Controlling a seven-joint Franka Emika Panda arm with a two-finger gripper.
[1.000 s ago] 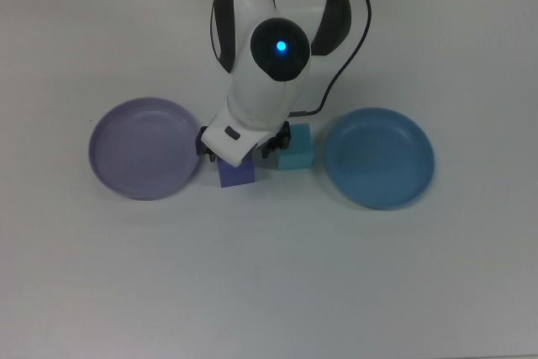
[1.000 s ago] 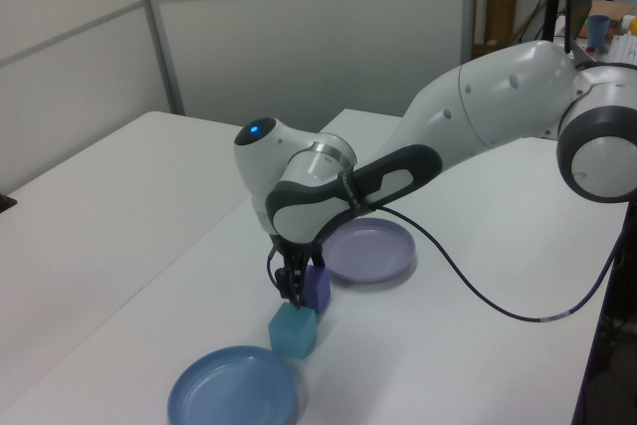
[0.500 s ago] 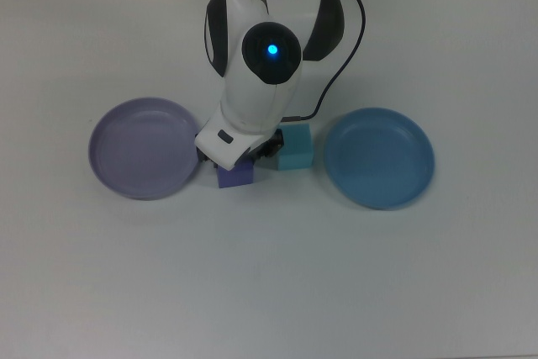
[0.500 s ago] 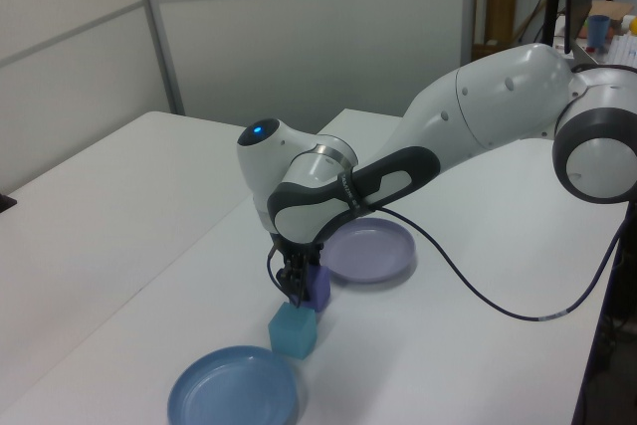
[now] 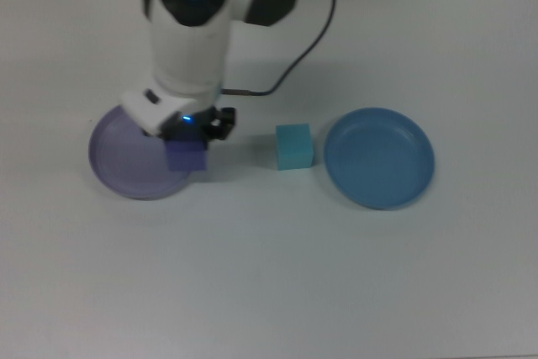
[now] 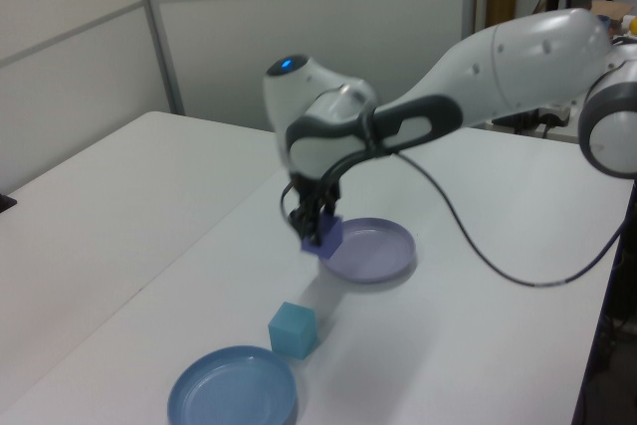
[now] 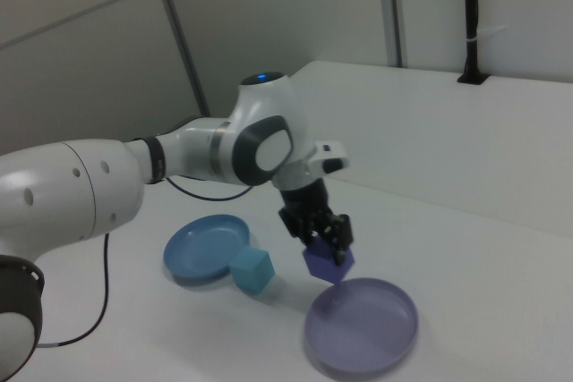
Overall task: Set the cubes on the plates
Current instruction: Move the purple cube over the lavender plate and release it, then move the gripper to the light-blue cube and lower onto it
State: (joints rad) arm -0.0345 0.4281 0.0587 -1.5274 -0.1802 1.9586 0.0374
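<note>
The blue plate (image 6: 234,385) lies empty and the turquoise cube (image 6: 293,329) sits just beside it on the worktop (image 6: 119,246), awaiting its turn. Farther off, the gripper (image 7: 324,243) pinches the purple cube (image 7: 329,263) in the air over the lavender plate's (image 7: 362,326) near rim, ready to lower. A second ago that cube sat beside the turquoise one.
</note>
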